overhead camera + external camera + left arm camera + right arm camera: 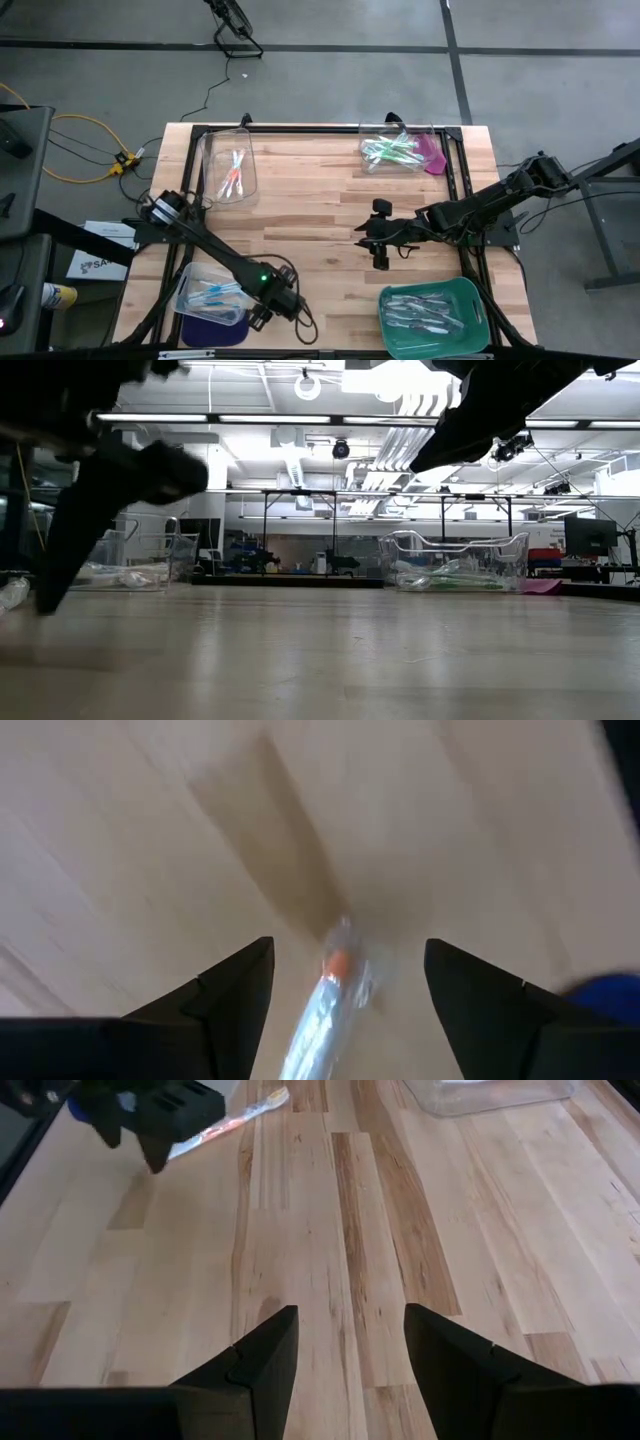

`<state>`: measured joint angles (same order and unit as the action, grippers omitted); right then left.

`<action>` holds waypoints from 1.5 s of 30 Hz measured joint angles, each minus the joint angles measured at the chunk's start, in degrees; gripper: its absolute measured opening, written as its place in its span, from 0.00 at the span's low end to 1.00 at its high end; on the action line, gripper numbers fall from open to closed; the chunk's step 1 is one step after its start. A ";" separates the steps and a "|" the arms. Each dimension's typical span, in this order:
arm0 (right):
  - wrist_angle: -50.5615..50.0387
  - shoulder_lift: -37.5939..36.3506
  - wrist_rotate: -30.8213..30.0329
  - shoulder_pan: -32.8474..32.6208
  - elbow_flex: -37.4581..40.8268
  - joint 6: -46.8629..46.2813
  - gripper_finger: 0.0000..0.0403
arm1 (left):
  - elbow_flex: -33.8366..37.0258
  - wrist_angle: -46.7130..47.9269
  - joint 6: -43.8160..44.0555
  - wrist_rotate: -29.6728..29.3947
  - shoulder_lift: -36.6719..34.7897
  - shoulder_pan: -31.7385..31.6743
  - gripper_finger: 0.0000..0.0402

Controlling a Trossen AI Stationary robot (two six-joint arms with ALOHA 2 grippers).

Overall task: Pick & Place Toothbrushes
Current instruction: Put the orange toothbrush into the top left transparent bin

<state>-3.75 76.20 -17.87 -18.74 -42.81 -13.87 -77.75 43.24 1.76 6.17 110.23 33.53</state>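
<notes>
My left gripper (287, 302) hangs open near the table's near edge, beside the near-left bin. A pink-orange toothbrush (335, 982) in a clear wrapper lies in the gap between its two fingers, apart from both. In the right wrist view the same toothbrush (238, 1118) sticks out from under the left gripper (150, 1115). My right gripper (378, 243) is open over bare wood at the table's middle; its fingers (262, 1350) frame nothing.
A clear bin with pink-orange toothbrushes (230, 170) stands far left. A clear bin with green ones (393, 150) stands far right, and a pink sheet (435, 155) lies beside it. A bin of blue ones (210, 295) stands near left. A green tray (470, 300) of grey-white ones stands near right.
</notes>
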 joint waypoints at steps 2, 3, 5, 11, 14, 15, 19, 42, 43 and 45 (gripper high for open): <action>0.06 0.00 -0.03 -0.02 0.01 0.00 0.44 | 0.09 1.27 -0.22 0.93 0.73 -0.17 0.63; 0.00 0.00 -0.02 -0.02 0.00 0.00 0.44 | 0.08 0.91 -0.26 1.27 1.04 -0.18 0.63; -0.12 0.00 -0.02 -0.02 0.02 0.00 0.44 | -0.02 0.76 -1.48 1.51 1.37 -0.19 0.63; 0.07 0.00 -0.02 -0.02 0.02 0.00 0.44 | -0.01 1.83 -6.34 0.55 2.43 -0.15 0.61; 0.04 0.00 -0.02 -0.01 0.02 0.00 0.44 | -0.16 2.33 -8.39 0.06 2.72 -0.16 0.56; 0.00 0.00 -0.01 -0.02 0.02 0.00 0.44 | -0.14 2.40 -9.22 -0.15 2.73 -0.15 0.54; -0.15 0.00 0.00 0.00 0.02 -0.02 0.44 | -0.14 2.49 -10.91 -1.82 2.79 -0.17 0.42; -0.20 0.00 0.02 -0.02 0.02 -0.02 0.44 | -0.07 2.50 -41.60 -11.60 2.85 -0.06 0.02; -0.20 0.00 0.02 -0.02 0.02 -0.02 0.44 | -0.12 2.58 -41.63 -11.84 2.87 -0.06 0.01; -0.20 0.00 0.02 -0.01 0.02 -0.02 0.44 | -0.96 3.28 -41.56 -12.49 3.05 -0.06 0.01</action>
<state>-3.95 76.20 -17.85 -18.76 -42.78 -13.89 -78.71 46.51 -39.80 -6.32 113.28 33.47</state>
